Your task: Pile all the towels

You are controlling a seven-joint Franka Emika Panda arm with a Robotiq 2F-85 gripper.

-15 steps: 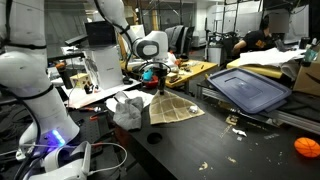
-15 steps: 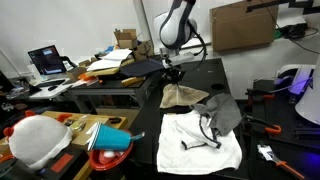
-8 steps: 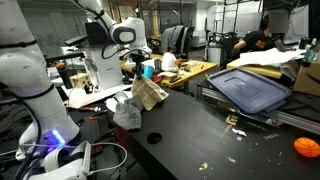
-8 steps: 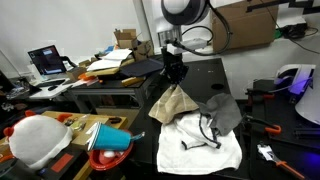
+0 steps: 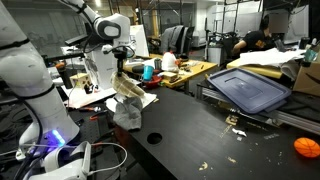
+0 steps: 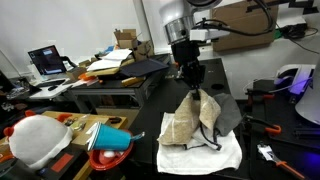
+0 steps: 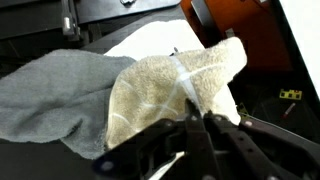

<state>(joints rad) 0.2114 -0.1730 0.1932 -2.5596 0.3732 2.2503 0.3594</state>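
My gripper (image 6: 190, 88) is shut on a tan checked towel (image 6: 186, 122) and holds it hanging over the pile. In an exterior view the gripper (image 5: 120, 70) carries the towel (image 5: 127, 87) above the other cloths. A grey towel (image 6: 226, 113) lies on a white towel (image 6: 200, 150) on the black table (image 6: 190, 172). In the wrist view the tan towel (image 7: 170, 85) hangs from the shut jaws (image 7: 193, 118), with the grey towel (image 7: 55, 90) to its left and the white towel (image 7: 150, 40) behind.
A large dark bin lid (image 5: 245, 88) lies on a neighbouring table and an orange ball (image 5: 306, 147) lies on the black table. A cluttered desk with a laptop (image 6: 47, 62), a teal cup (image 6: 112, 139) and a white rounded object (image 6: 40, 137) stand beside the table.
My gripper has lifted the tan towel off the table and carried it sideways until it hangs over the grey and white towels.
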